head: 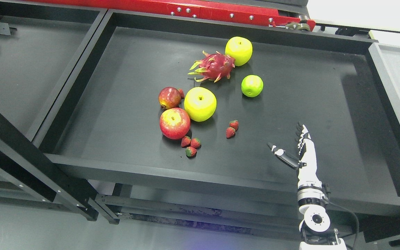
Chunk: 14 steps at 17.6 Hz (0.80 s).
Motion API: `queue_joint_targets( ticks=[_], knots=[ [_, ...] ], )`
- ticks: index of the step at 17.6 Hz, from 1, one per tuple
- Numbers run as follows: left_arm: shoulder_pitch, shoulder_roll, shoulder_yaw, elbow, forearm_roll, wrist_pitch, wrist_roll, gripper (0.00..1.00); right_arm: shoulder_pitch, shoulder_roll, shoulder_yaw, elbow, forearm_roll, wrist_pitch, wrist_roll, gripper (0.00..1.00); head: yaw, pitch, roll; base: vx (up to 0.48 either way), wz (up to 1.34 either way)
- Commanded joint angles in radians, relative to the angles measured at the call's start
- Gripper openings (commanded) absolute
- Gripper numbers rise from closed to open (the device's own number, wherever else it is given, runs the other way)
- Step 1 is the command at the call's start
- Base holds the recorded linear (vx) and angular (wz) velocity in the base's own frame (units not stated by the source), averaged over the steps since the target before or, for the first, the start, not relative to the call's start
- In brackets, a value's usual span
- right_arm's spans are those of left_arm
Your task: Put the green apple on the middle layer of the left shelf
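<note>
A small green apple (252,85) lies on the black tray (123,166), right of centre. Two larger yellow-green apples sit nearby, one (238,50) at the back and one (200,103) in the middle. My right hand (288,140) rises from the lower right, over the tray's front part, well below and to the right of the green apple. Its fingers (302,133) are straight and the thumb is spread; it holds nothing. The left arm does not show.
A pink dragon fruit (214,66) lies just left of the back apple. A red apple (174,123) and a pomegranate (169,98) sit left of the middle apple. Several small strawberries (232,129) are scattered near the front. A black shelf surface (23,66) lies at left.
</note>
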Motion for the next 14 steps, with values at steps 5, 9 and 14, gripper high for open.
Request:
queue_joint_targets(
  ticks=[5, 9, 14],
  knots=[
    [0.000, 0.017, 0.001, 0.001, 0.000, -0.001, 0.000, 1.00, 0.002, 0.003, 0.016, -0.061, -0.007, -0.001, 0.000, 1.00, 0.0000, 0.000, 0.000, -0.009, 0.00],
    [0.000, 0.017, -0.002, 0.000, 0.000, -0.001, 0.000, 1.00, 0.005, 0.003, 0.018, -0.063, -0.007, -0.003, 0.000, 1.00, 0.0000, 0.000, 0.000, -0.014, 0.01],
    [0.000, 0.017, 0.001, 0.000, 0.000, -0.001, 0.000, 1.00, 0.007, 0.003, 0.024, -0.063, -0.006, -0.003, 0.000, 1.00, 0.0000, 0.000, 0.000, -0.026, 0.04]
  ],
)
